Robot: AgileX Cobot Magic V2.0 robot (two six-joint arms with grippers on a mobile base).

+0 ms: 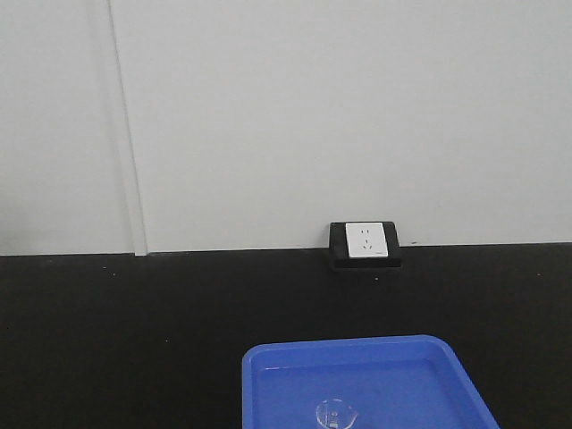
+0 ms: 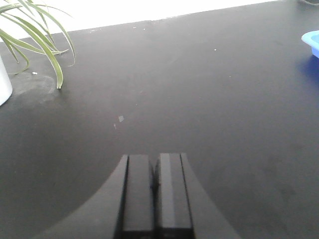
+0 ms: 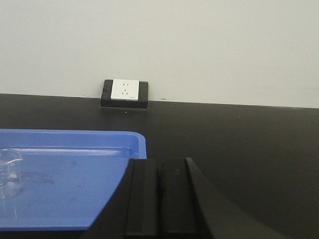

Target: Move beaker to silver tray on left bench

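Observation:
The beaker (image 1: 336,415), small and of clear glass, stands upright inside a bright blue plastic tray (image 1: 268,371) at the front of a black worktop. In the right wrist view the beaker (image 3: 9,173) shows at the far left edge, well left of my right gripper (image 3: 158,162), which is shut and empty beside the blue tray's (image 3: 134,137) right rim. My left gripper (image 2: 154,157) is shut with nothing in it, low over bare black worktop. The silver tray and the left bench are out of view.
A white wall socket in a black box (image 1: 366,243) sits where the worktop meets the white wall. In the left wrist view a potted plant's green leaves (image 2: 37,37) and white pot (image 2: 4,82) are at the left, with the blue tray's corner (image 2: 311,41) at the right.

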